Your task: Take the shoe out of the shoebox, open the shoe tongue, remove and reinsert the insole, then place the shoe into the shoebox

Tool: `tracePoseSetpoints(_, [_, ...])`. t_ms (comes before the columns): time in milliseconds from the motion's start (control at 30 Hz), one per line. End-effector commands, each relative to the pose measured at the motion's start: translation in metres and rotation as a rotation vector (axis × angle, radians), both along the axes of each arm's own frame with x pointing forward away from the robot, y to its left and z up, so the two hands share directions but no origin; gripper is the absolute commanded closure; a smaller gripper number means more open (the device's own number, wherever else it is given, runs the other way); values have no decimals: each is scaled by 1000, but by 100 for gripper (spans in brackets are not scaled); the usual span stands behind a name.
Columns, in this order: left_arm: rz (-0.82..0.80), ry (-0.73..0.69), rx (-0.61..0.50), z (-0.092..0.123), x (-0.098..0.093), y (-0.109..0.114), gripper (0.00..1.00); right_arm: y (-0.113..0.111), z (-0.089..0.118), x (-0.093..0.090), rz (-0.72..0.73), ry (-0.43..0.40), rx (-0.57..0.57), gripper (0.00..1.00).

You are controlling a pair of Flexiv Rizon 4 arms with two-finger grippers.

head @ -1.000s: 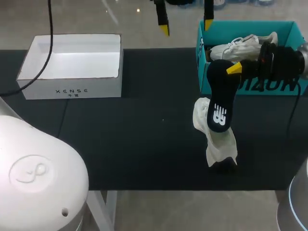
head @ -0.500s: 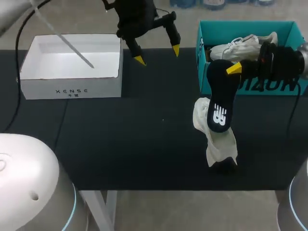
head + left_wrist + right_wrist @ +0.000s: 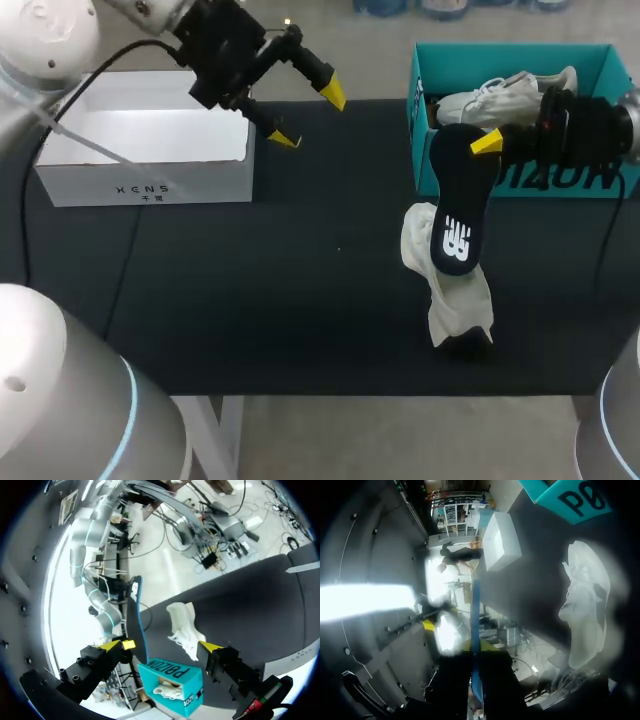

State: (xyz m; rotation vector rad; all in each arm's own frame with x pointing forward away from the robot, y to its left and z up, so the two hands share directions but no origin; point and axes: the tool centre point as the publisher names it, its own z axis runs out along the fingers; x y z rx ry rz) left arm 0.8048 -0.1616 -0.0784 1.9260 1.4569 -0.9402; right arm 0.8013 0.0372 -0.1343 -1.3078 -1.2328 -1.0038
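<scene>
A white shoe lies on the black table mat, right of the middle. Over it hangs the black insole, its logo end down, with my right gripper shut on its upper end. In the right wrist view the insole shows edge-on between the right gripper's fingers, with the shoe off to the right. My left gripper hovers open and empty by the white box's right corner. From the left wrist, the left gripper faces the insole and the shoe.
A teal shoebox stands at the back right with a second white shoe in it. An open white box stands at the back left. The teal box also shows in the left wrist view.
My left arm has swung in from the far edge, its open gripper moving left and nearer, to the white box's right corner. The right arm, insole and shoe have not moved.
</scene>
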Motion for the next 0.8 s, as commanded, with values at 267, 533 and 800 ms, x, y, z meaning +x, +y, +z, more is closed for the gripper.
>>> tracePoseSetpoints(267, [-123, 211, -704, -9, -5, 1, 0, 1, 0, 0, 0, 1, -3, 100])
tracePoseSetpoints(533, [-123, 211, -704, -9, -5, 1, 0, 1, 0, 0, 0, 1, -3, 100])
tracePoseSetpoints(800, [-61, 25, -767, -13, -25, -15, 0, 1, 0, 0, 0, 1, -3, 100])
